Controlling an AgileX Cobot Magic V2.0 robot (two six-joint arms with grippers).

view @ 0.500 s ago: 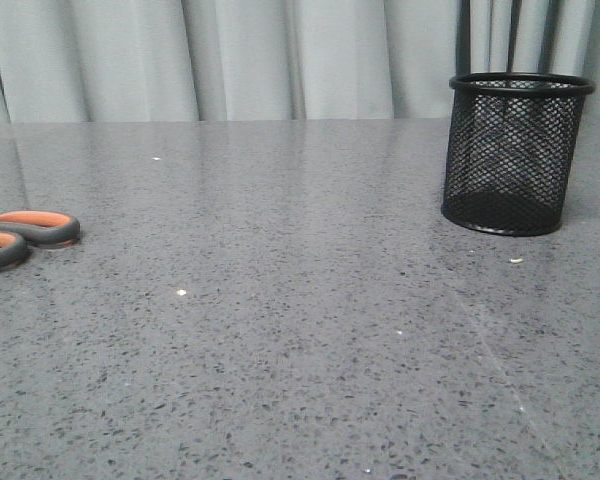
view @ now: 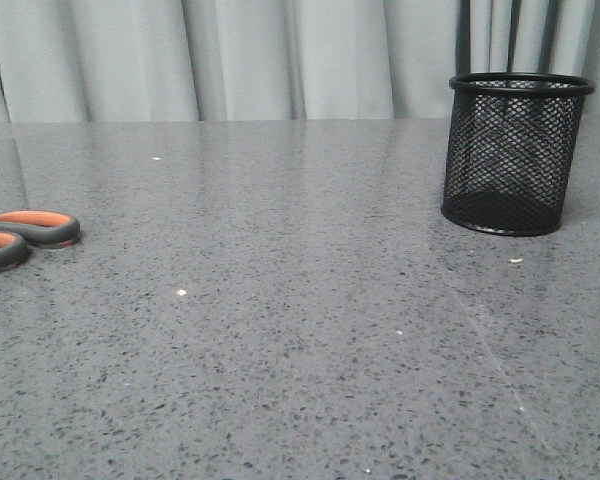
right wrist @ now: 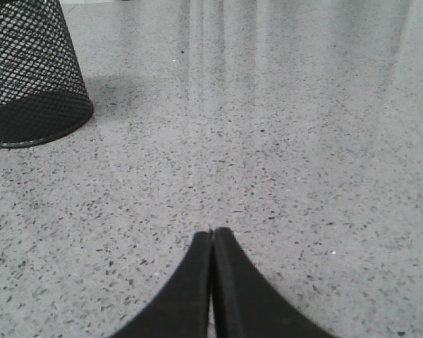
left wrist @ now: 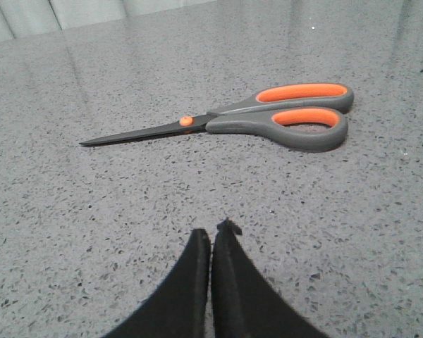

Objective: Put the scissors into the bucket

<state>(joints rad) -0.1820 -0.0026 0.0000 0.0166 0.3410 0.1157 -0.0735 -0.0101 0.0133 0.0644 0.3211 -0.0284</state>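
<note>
The scissors (left wrist: 268, 120) lie flat and closed on the grey speckled table, with dark grey handles lined in orange. In the front view only their handle loops (view: 25, 235) show at the far left edge. My left gripper (left wrist: 211, 234) is shut and empty, a little short of the scissors. The bucket (view: 513, 152), a black wire-mesh cup, stands upright at the back right. It also shows in the right wrist view (right wrist: 29, 74). My right gripper (right wrist: 212, 232) is shut and empty, apart from the bucket. Neither gripper shows in the front view.
The grey speckled table (view: 300, 340) ends at a far edge in front of pale curtains (view: 240, 55). A few small white specks lie on it, one near the bucket (view: 516, 261).
</note>
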